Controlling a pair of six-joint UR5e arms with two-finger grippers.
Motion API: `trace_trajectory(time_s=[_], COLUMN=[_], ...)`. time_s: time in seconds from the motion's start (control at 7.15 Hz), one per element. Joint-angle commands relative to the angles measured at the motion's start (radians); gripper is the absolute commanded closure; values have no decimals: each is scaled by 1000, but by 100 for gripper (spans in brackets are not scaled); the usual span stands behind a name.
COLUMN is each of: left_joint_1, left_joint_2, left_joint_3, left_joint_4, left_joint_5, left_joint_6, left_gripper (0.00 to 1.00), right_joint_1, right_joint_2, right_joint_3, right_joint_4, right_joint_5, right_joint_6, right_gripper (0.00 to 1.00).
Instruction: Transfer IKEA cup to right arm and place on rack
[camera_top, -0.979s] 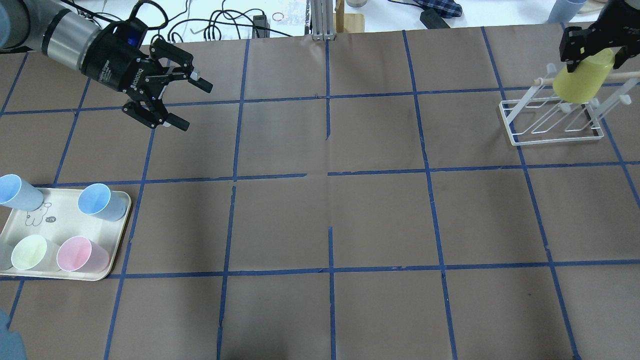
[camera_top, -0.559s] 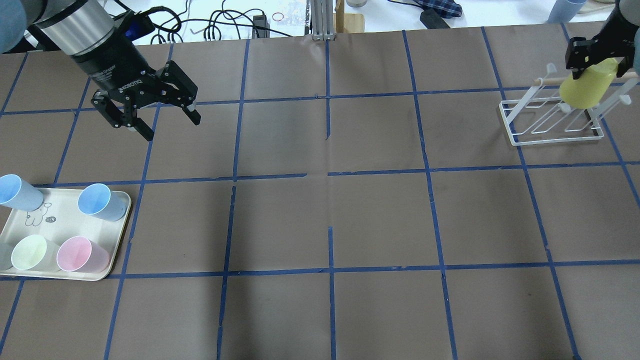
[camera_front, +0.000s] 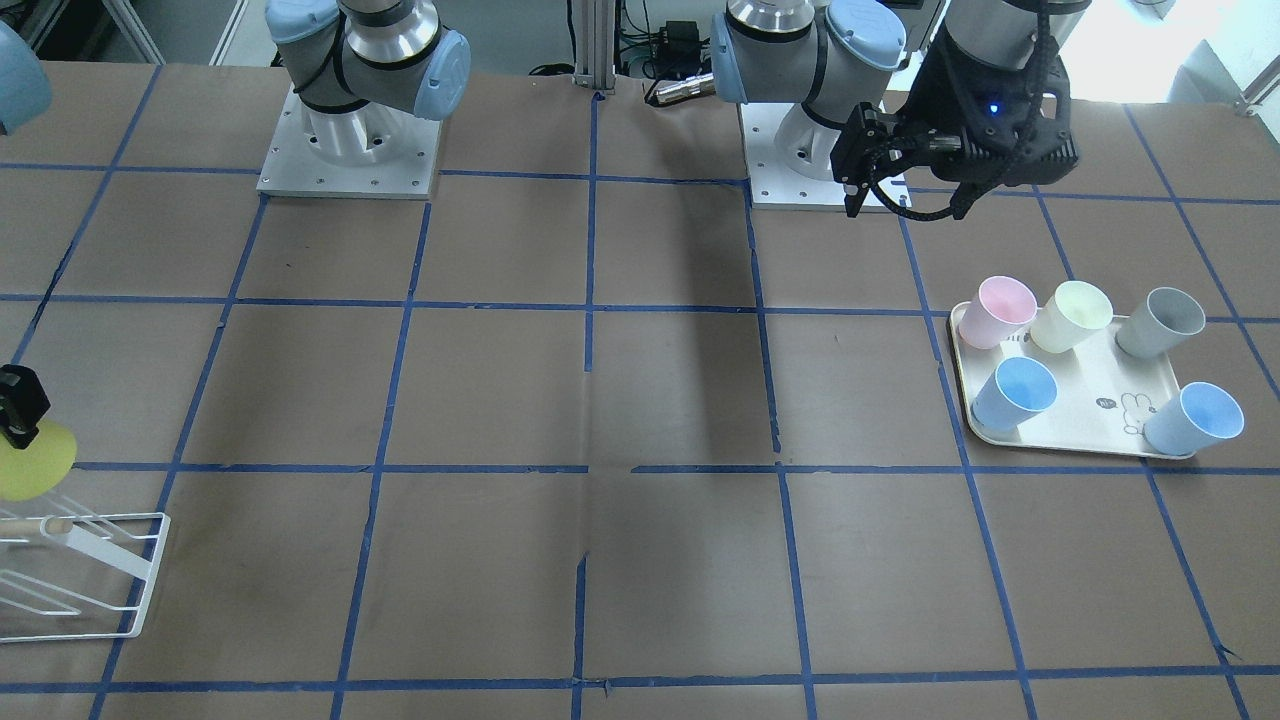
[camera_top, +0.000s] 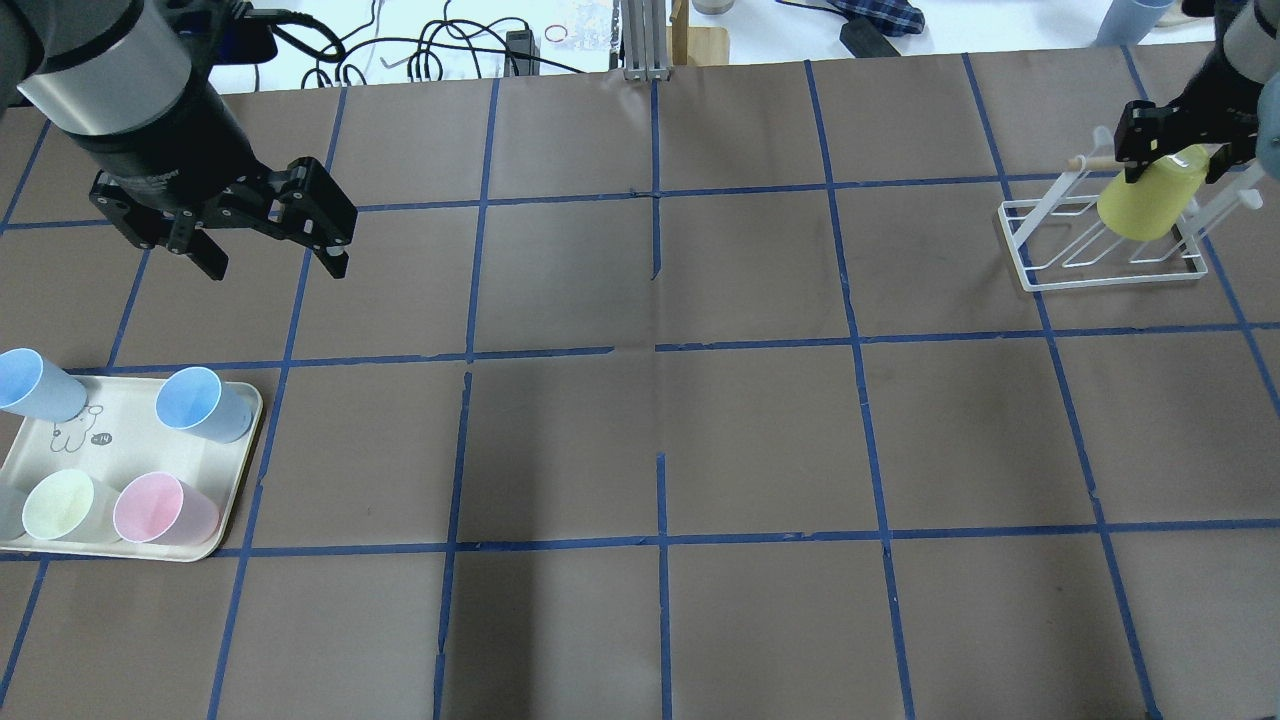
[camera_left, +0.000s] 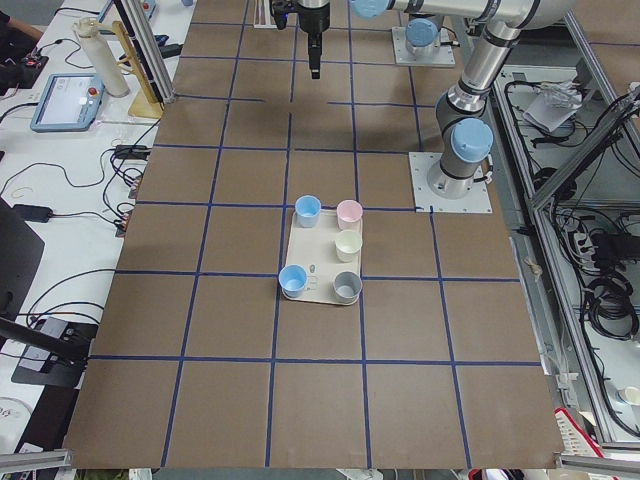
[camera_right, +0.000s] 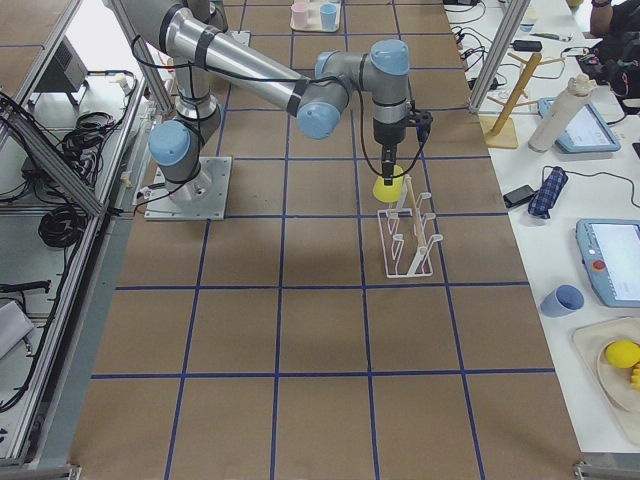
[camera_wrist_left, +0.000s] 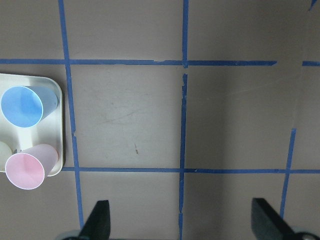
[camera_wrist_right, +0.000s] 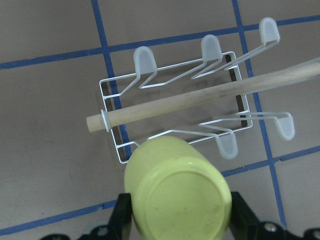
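Right hand (camera_top: 1172, 163) was clamped on the yellow cup (camera_top: 1145, 200), base up, mouth down, slightly tilted, just above the rack (camera_top: 1030, 255) prongs. Left hand (camera_top: 278, 266) was spread apart, empty, well away.

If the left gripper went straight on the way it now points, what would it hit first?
Most likely the bare table. The left gripper is open and points down at brown paper. The tray with cups lies off to one side, seemingly outside its line.
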Motion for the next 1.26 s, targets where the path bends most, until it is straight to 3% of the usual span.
trace_trajectory(time_s=[0.0, 0.28, 0.42, 0.56, 0.84, 1.12], left_joint_1=[2, 57, 63, 62, 27, 22], left_joint_2=[67, 51, 34, 14, 14, 11], left_joint_3=[-154, -100, -28, 25, 14, 22], left_joint_4=[208, 177, 77, -5, -12, -1], left_joint_5=[-36, -90, -90, -81, -20, 25], left_joint_6=[62, 63, 64, 62, 48, 44], left_gripper=[0, 0, 0, 0, 0, 0], right_joint_1=[0, 1, 1, 1, 4, 15], right_joint_2=[18, 32, 34, 37, 16, -53], right_joint_3=[-1, -2, -2, -10, -24, -68], right_joint_4=[-3, -3, -17, -20, -12, 125], right_joint_5=[6, 20, 21, 17, 17, 18], right_joint_6=[-1, -1, 4, 7, 7, 8], right_gripper=[61, 48, 2, 0, 0, 0])
